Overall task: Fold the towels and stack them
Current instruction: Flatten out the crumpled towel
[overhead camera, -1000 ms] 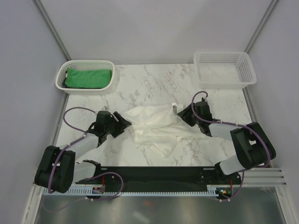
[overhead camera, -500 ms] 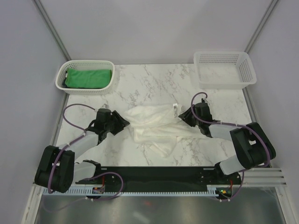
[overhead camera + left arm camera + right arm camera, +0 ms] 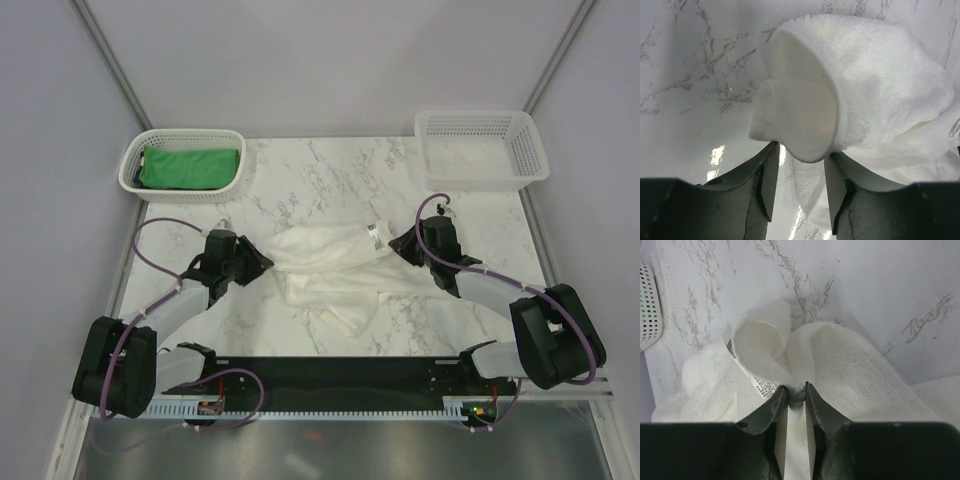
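Observation:
A white towel (image 3: 330, 262) lies crumpled across the middle of the marble table (image 3: 330, 180), its small tag (image 3: 375, 233) at the right corner. My left gripper (image 3: 258, 262) is at its left corner. In the left wrist view a thick rolled fold of the towel (image 3: 805, 110) sits between the half-spread jaws of this gripper (image 3: 802, 152), touching both. My right gripper (image 3: 398, 245) is at the right corner. Seen from the right wrist, that gripper (image 3: 796, 389) is pinched narrowly on a raised bunch of towel (image 3: 765, 345) beside the printed tag (image 3: 760, 385). A green towel (image 3: 190, 166) lies in the left basket.
A white mesh basket (image 3: 135, 172) stands at the far left corner, holding the green towel. Another white mesh basket (image 3: 530, 150) stands at the far right corner with nothing showing in it. Grey walls enclose the table.
Both pairs of jaws have narrowed onto the towel's corners. Both grippers have risen slightly, and the towel lies much as it did before.

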Controlling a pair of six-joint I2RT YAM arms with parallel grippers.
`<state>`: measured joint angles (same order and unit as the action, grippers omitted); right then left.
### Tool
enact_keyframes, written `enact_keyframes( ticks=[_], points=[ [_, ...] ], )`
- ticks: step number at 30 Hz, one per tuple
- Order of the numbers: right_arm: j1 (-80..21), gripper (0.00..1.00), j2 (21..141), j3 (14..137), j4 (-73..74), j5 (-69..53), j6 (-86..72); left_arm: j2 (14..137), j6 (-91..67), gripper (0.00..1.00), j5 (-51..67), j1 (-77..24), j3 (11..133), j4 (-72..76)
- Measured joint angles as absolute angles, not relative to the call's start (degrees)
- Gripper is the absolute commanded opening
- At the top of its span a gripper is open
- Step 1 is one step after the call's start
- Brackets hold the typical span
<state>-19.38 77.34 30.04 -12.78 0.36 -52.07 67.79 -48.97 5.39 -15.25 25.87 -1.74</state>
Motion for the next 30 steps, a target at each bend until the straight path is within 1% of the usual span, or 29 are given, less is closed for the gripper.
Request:
enact_keyframes(
  ticks=[1,2,4,5,7,8,11,17,24,28,30],
  points=[
    [-19.38,0.23,77.41,30.04,-12.78,0.32,-52.07,67.83,-48.97,0.43,5.37,-15.25,25.87,-1.74],
    [-19.38,0.23,77.49,30.04,-12.78,0.3,-52.07,67.85,-48.95,0.37,5.28,-15.25,25.87,-1.72],
    [-19.38,0.2,77.65,30.04,-12.78,0.27,-52.07,67.88,-48.69,0.33,5.04,-15.25,25.87,-1.69],
    [-19.38,0.17,77.69,30.04,-12.78,0.25,-52.07,67.88,-48.64,0.28,5.04,-15.25,25.87,-1.65],
    [-19.38,0.09,77.73,30.06,-12.78,0.21,-52.1,67.88,-48.51,0.2,5.06,-15.25,25.89,-1.63],
    [-19.38,0.01,77.73,30.09,-12.78,0.21,-52.1,67.88,-48.47,0.13,5.08,-15.25,25.89,-1.63],
    [-19.38,0.0,77.71,30.39,-12.51,0.03,-52.05,67.9,-48.14,0.02,5.56,-15.25,26.11,-1.67],
    [-19.38,0.0,75.33,34.28,-7.2,0.1,-50.57,67.79,-46.52,0.02,8.23,-15.25,30.46,-5.04],
    [-19.38,0.0,67.7,40.82,-1.56,0.38,-48.99,65.3,-43.2,0.02,13.15,-15.25,36.58,-11.33],
    [-19.38,0.0,63.29,41.87,1.43,0.93,-49.43,66.81,-40.69,0.02,15.29,-15.25,40.4,-13.72],
    [-19.38,0.0,61.87,40.73,1.74,0.86,-50.26,69.41,-39.53,0.09,15.79,-15.25,41.1,-12.8]
  ],
)
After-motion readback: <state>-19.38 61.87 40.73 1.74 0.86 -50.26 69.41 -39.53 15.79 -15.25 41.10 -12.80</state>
